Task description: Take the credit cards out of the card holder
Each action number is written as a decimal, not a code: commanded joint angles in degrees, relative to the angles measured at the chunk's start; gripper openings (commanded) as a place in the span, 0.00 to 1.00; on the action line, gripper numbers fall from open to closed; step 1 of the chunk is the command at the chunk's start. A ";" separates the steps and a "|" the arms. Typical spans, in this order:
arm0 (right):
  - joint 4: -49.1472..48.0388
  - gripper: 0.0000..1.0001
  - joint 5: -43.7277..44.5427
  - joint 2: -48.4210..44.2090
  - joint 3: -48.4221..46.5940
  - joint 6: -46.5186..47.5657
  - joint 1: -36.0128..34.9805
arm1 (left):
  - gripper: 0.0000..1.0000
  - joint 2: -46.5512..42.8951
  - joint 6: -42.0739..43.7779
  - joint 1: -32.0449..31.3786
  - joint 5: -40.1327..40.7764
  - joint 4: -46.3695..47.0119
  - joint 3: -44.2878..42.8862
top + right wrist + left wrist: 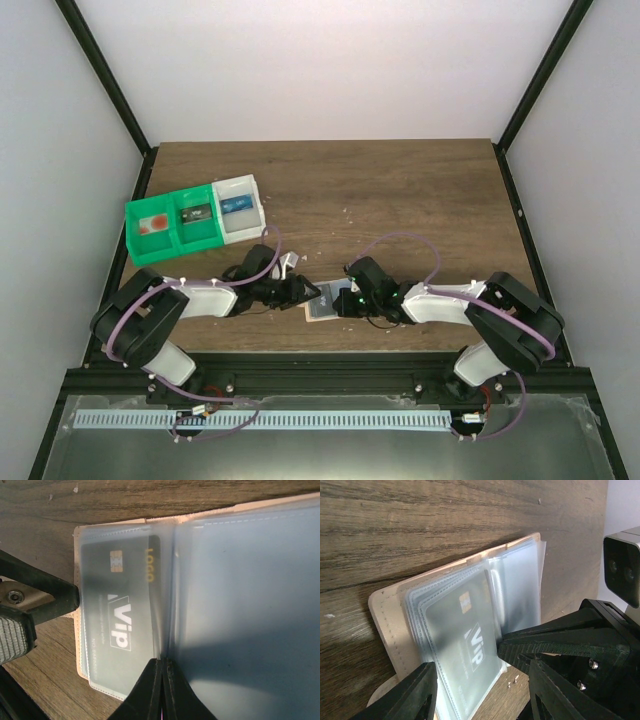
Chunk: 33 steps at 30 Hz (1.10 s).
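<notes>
Centrally on the wooden table (400,190), close to its near edge, the card holder (322,310) lay open with both arms bent in over it. A green bin (170,225) and a white bin (238,208) sat side by side, well apart from it toward the far left. The holder's tan cover lay flat on the wood and its clear sleeves (240,605) fanned upward. One dark card (120,605), printed "Vip" in white, with a gold chip, sat inside a sleeve. The left gripper (480,680) was partly open at the holder's outer edge, one finger (50,600) touching the tan border. The right gripper (162,672) was pressed together, pinching a clear sleeve beside the card.
</notes>
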<state>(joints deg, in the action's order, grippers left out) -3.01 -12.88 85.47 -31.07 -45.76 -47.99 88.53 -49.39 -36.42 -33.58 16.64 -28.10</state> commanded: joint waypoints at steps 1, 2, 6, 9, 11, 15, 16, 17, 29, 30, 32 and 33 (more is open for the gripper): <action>1.43 0.02 0.01 0.49 -0.08 -0.07 -0.35 | 0.52 1.02 0.89 -0.35 0.28 0.71 -1.27; 1.47 0.02 -0.11 0.49 -0.05 -0.11 -0.35 | 0.52 1.33 0.95 -0.41 0.33 0.82 -1.34; 1.32 0.02 -0.28 0.61 0.00 -0.04 -0.35 | 0.52 2.07 0.96 -0.56 0.20 1.18 -1.50; 1.12 0.02 -0.44 0.96 -0.11 -0.03 -0.34 | 0.52 2.12 0.71 -0.64 -0.29 1.40 -1.90; 1.02 0.02 -0.52 1.09 -0.07 -0.03 -0.35 | 0.52 1.96 0.09 -0.71 -1.02 1.94 -2.09; 0.92 0.02 -0.63 1.10 -0.11 0.07 -0.35 | 0.52 1.09 -0.87 -1.06 -2.26 2.63 -2.60; 0.90 0.02 -0.68 1.18 -0.12 0.06 -0.35 | 0.52 0.84 -0.89 -1.20 -2.26 2.42 -2.83; 0.90 0.02 -0.72 1.25 -0.15 0.12 -0.33 | 0.52 0.59 -0.92 -1.36 -2.24 2.21 -3.10; -1.47 0.09 -1.98 0.44 0.70 1.24 -0.35 | 0.53 -1.67 -1.75 -2.89 -2.32 0.89 -5.10; -1.47 0.09 -1.62 0.40 0.74 1.16 -0.35 | 0.53 -1.63 -2.00 -3.04 -2.36 1.12 -5.17; -1.31 0.10 -0.91 0.47 0.74 0.99 -0.31 | 0.53 -1.19 -2.75 -3.30 -2.87 2.06 -5.17; -1.28 0.10 -0.58 0.37 0.79 0.90 -0.35 | 0.53 -0.84 -3.08 -3.42 -3.37 2.74 -5.17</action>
<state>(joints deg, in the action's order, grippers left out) -4.78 -14.74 86.19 -31.00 -45.45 -47.99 87.90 -51.22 -39.22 -35.29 17.37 -32.10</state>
